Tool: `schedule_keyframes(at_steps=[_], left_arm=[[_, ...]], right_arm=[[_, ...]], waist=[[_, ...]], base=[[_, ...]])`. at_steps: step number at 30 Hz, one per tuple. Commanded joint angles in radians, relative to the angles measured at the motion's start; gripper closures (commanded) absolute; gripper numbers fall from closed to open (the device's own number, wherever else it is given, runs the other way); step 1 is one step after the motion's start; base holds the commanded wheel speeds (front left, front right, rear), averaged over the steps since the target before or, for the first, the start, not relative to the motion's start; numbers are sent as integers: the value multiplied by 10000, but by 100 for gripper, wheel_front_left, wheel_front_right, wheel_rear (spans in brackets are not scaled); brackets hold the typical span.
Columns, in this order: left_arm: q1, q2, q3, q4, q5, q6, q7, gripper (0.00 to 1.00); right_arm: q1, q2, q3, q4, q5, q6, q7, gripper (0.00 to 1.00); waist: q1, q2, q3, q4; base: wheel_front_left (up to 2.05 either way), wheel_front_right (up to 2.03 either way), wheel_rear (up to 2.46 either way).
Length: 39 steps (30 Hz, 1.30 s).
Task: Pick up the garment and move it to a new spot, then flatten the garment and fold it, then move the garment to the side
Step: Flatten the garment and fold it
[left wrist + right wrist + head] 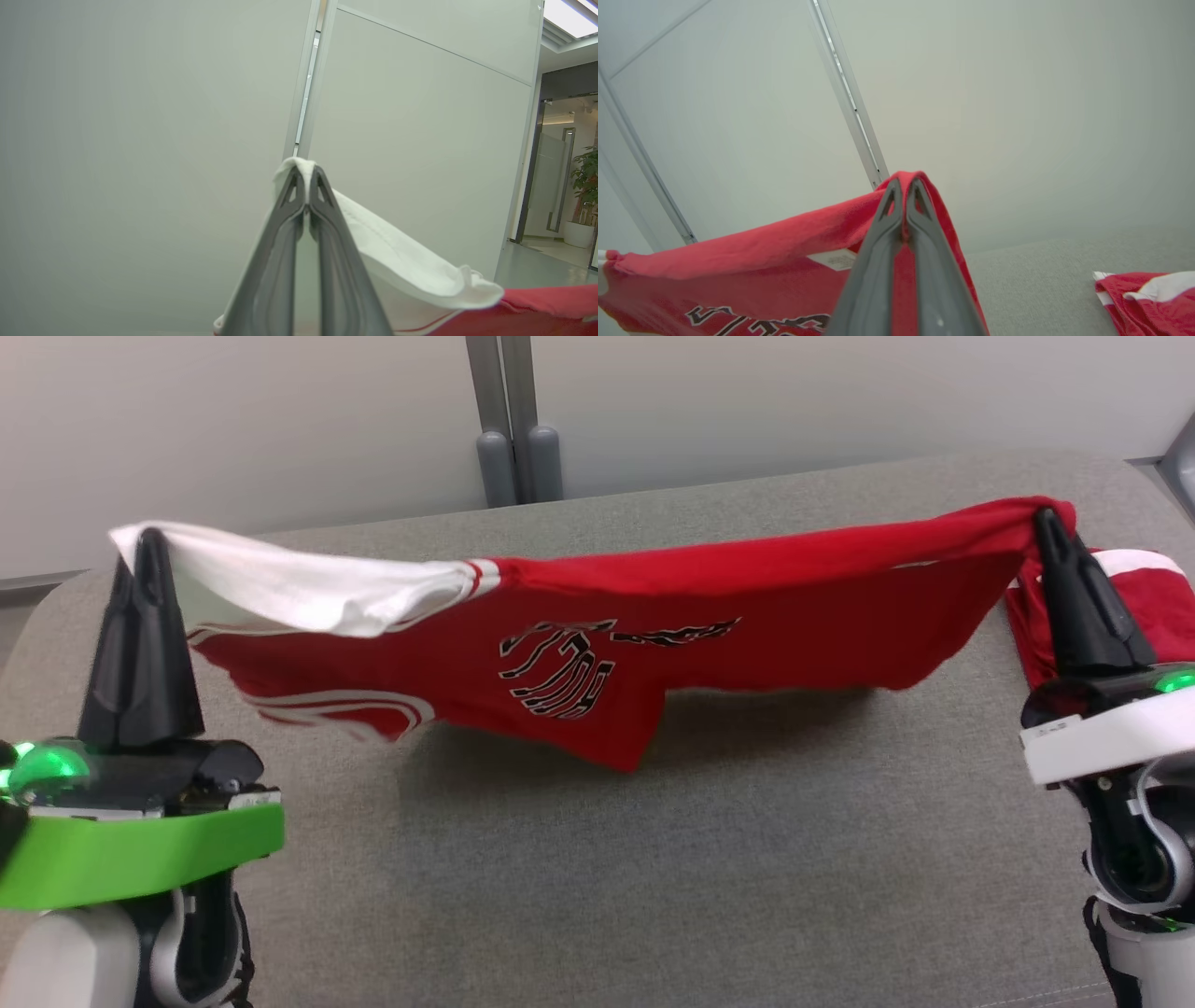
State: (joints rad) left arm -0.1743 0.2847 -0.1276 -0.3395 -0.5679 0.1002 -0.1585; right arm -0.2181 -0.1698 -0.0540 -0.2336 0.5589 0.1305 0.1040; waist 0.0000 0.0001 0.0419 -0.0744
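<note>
1. Head view: the garment (747, 607), a red shirt with a white sleeve and a black print, hung stretched between my two arms above the grey counter (653, 859). Its lowest fold looked just clear of the surface. The left gripper (149, 546) was pinched shut on the white sleeve end, and the right gripper (1046, 521) was pinched shut on the red end. More red and white cloth (1153, 583) lay behind the right gripper. I could not tell whether it belonged to the same garment.

2. Left wrist view: the left gripper (306, 175) had its fingers pressed together, with white fabric (397, 252) folded over the tips. The bite looked thin, so I judged any sharp tug could pull it free.

3. Right wrist view: the right gripper (904, 186) was closed on a red edge of the garment (761, 247), near a white label (833, 259). The red and white cloth (1143, 294) lay on the counter, apart from the held edge.

4. To carry it well, I judged both arms should travel together, level and evenly spread, then lower so the hanging edge lands first and the shirt lies flat.
</note>
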Motion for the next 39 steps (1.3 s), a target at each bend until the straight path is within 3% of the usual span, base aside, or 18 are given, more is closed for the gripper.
schedule_keyframes(at_steps=[1, 7, 11, 18, 22, 29, 33, 34, 39], left_arm=[[-265, 245, 59, -522, 160, 99, 216, 100], [-1310, 1180, 168, -2502, 808, 245, 1427, 100], [-2303, 1667, 193, -3054, 992, 178, 2283, 100], [-4626, 2214, -93, -1838, 1072, -304, 3189, 100], [-6643, 2279, -348, -85, 1244, -743, 3339, 100], [-10780, 2108, -1202, 3608, 2637, -1347, 2628, 100], [-12616, 1715, -1719, 5421, 3396, -1387, 1913, 100], [-13692, 1353, -2203, 6905, 3985, -1353, 1209, 100], [-13442, 875, -2050, 8432, 3705, -1024, 222, 100]], right_arm=[[104, 29, -178, -509, 138, 2, 166, 100], [-111, 180, -1029, -2537, 221, 2, 999, 100], [-399, 251, -1303, -3448, 281, 2, 1777, 100], [-1852, 287, -1000, -2967, -49, 4, 2592, 100], [-3822, 251, -724, -1441, -488, 4, 2382, 100], [-8367, 395, 56, 3042, -2186, 2, 597, 100], [-10326, 571, 282, 5575, -3344, 2, -573, 100], [-11557, 817, 226, 7606, -4339, 3, -1648, 100], [-12026, 1087, -179, 9864, -4862, 1, -2809, 100]], waist=[[0, -1, -23, -88], [0, -1, 306, -134], [0, -1, 760, -81], [0, -1, 2009, 11], [0, -1, 2854, 14], [0, -1, 3779, -179], [0, -1, 4029, -149], [0, -1, 4507, 14], [0, -1, 5347, 319]], base=[[0, 0, 0], [0, 0, 0], [0, 0, 0], [0, 0, 0], [0, 0, 0], [0, 0, 0], [0, 0, 0], [0, 0, 0], [0, 0, 0]])
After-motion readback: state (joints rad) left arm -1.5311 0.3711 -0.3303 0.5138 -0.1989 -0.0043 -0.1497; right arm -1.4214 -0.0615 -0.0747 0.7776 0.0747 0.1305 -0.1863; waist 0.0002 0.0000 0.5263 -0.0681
